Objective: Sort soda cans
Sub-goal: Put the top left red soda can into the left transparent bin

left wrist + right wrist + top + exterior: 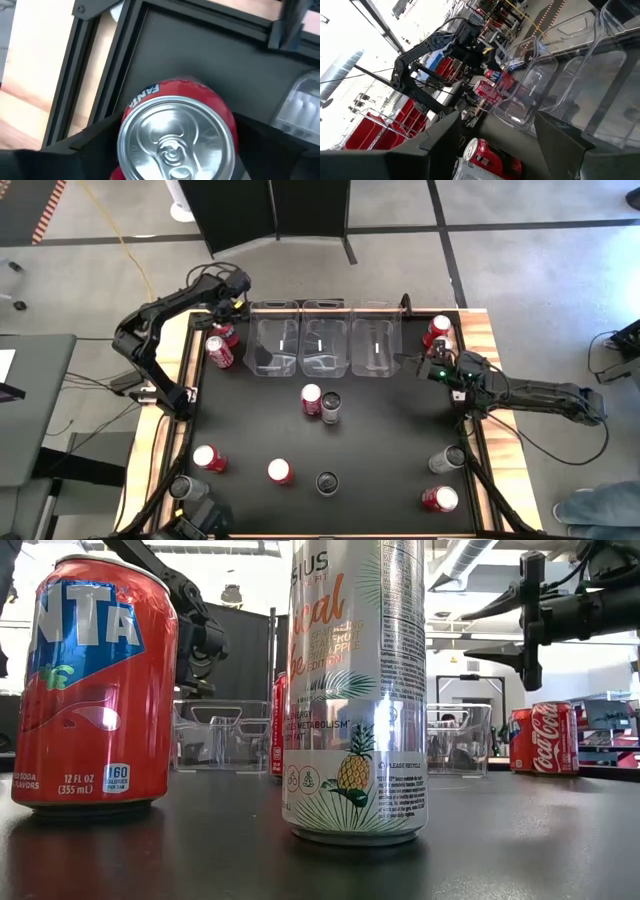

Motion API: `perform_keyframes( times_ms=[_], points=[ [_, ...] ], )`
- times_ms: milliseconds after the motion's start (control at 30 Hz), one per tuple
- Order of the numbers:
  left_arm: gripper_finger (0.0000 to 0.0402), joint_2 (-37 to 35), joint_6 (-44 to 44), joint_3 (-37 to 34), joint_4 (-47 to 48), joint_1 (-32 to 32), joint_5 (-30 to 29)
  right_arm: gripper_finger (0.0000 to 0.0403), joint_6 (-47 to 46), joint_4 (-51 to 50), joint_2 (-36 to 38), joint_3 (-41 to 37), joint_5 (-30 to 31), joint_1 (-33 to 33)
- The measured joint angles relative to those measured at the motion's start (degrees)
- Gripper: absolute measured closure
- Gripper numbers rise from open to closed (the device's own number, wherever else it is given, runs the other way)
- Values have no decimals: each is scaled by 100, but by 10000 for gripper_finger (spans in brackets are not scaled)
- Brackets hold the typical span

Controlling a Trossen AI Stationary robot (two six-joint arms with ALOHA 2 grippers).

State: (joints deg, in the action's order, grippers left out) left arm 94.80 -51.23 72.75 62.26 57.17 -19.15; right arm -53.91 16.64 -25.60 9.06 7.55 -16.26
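My left gripper (228, 323) points down at the table's far left corner, over a red soda can with a silver top (175, 135). Its open fingers (80, 145) stand on either side of that can, which stands upright on the table. A second red can (219, 351) stands just nearer. My right gripper (425, 364) hangs level at the right, open, with nothing between its fingers (445, 135). More red and silver cans stand about the table: a pair in the middle (320, 402), several along the near edge (280, 471), and red ones at the far right (437, 330). My left gripper comes from above with one finger on each side of the red can's upper wall (127, 107). The fingers lie close against it, but I cannot tell whether they touch. The can stands upright on the table.
Three clear plastic bins (324, 340) stand in a row at the far middle, right of the left gripper. The table's black frame rail (100, 75) runs close beside the can. A red Fanta can (95, 690) and a tall silver can (355, 690) stand at the near edge.
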Motion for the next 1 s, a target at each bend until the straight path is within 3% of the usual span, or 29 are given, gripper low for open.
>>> perform_keyframes(
  times_ms=[133, 533, 833, 1000],
  points=[
    [96, -2, 143, 0, -161, -20, -3, 138, -2, -164, 0, -1, 0, 0],
    [96, -531, 1196, 115, 102, -226, 97, 138, -263, -459, 15, 0, -2, 14],
    [96, -817, 2768, 1496, 1153, -702, 85, 138, -595, -463, 13, 0, 7, -102],
    [96, -768, 3259, 2383, 1260, -1136, 72, 138, -761, -447, 11, 0, 7, -222]
  ],
)
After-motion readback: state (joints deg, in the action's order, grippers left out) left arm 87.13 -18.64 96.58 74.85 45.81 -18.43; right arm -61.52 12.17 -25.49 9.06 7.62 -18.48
